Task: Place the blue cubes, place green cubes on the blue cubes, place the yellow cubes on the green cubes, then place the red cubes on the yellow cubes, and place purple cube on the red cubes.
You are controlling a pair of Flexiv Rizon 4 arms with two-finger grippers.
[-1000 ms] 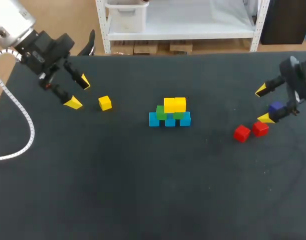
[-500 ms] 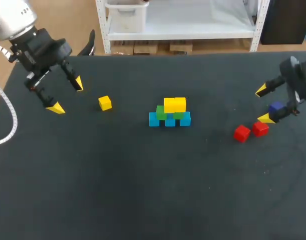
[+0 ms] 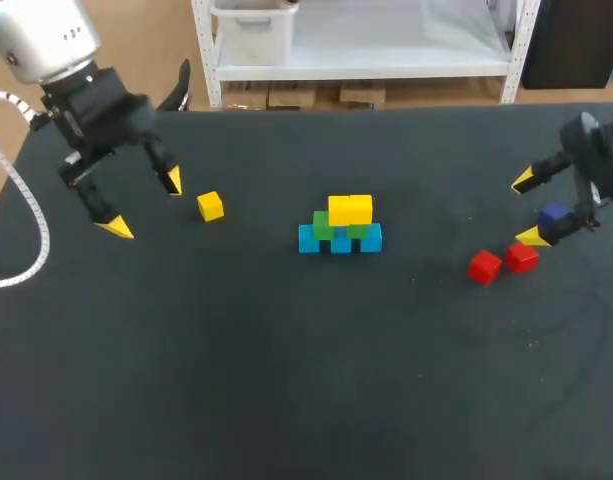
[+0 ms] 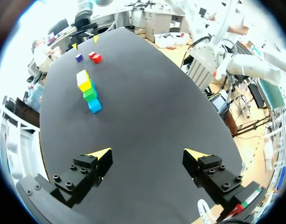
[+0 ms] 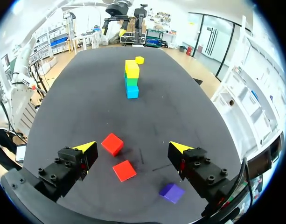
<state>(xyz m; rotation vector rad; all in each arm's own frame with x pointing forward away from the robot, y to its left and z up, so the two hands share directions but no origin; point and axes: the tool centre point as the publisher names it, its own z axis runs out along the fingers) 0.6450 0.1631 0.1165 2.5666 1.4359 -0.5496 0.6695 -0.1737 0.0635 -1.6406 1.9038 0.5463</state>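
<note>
The stack stands mid-table: blue cubes (image 3: pixel 339 240) at the base, green cubes (image 3: pixel 336 226) on them, yellow cubes (image 3: pixel 350 209) on top. A loose yellow cube (image 3: pixel 210 206) lies just right of my left gripper (image 3: pixel 144 204), which hangs open and empty above the table. My right gripper (image 3: pixel 527 208) is open at the right edge. Two red cubes (image 5: pixel 112 143) (image 5: pixel 124 171) lie between and under its fingers, untouched. The purple cube (image 5: pixel 171 192) sits beneath its right finger. The left wrist view shows the left gripper (image 4: pixel 148 154) over bare mat, far from the stack (image 4: pixel 88 91).
A white cable (image 3: pixel 31 235) loops off my left arm over the table's left edge. The black mat (image 3: pixel 286 380) stretches bare toward the front. In the right wrist view the stack (image 5: pixel 131 77) stands well ahead, with the loose yellow cube (image 5: pixel 139 59) beyond it.
My left arm has swung and turned its gripper, bringing the fingertips slightly forward, next to the loose yellow cube. My right arm and all the cubes have stayed put.
</note>
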